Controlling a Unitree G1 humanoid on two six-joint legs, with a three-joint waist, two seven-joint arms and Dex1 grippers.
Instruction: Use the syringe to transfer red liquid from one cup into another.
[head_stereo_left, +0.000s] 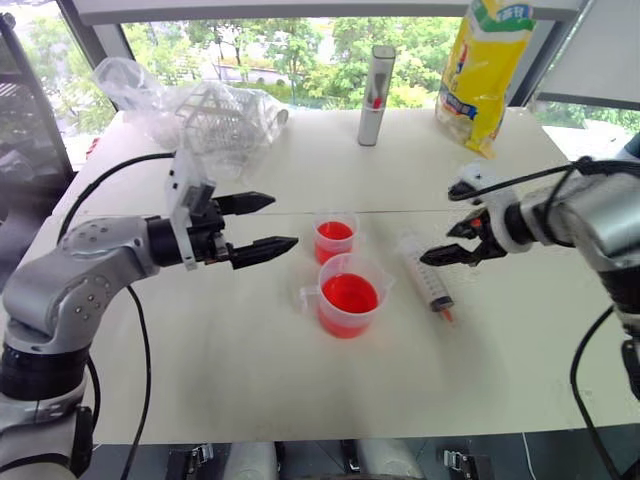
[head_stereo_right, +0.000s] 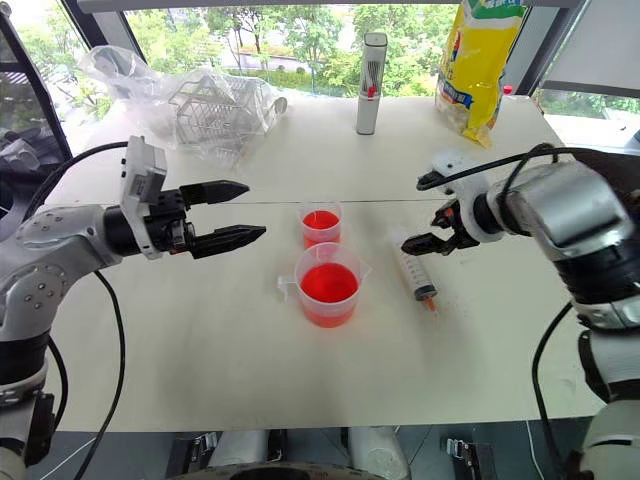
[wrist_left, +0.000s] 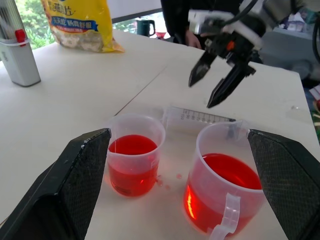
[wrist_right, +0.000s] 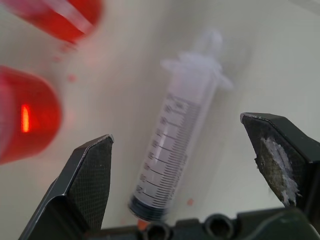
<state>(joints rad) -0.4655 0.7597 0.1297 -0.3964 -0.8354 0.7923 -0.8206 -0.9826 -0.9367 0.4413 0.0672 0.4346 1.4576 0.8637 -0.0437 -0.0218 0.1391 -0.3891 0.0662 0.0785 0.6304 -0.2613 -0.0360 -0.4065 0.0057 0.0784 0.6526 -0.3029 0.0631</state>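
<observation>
Syringe (head_stereo_left: 425, 272) lies flat on the white table (head_stereo_left: 200, 360), orange tip toward the near edge, just right of the handled measuring cup (head_stereo_left: 349, 296) of red liquid (head_stereo_left: 349, 292); smaller cup (head_stereo_left: 334, 237), also holding red, sits just beyond the big one; right gripper (head_stereo_left: 447, 243) hangs over the syringe, fingers spread wide, holding nothing; left gripper (head_stereo_left: 262, 225) left of the cups, fully open, empty.

Head cameras look down; wrist cameras sit close; all share the syringe (wrist_right: 172, 150).
</observation>
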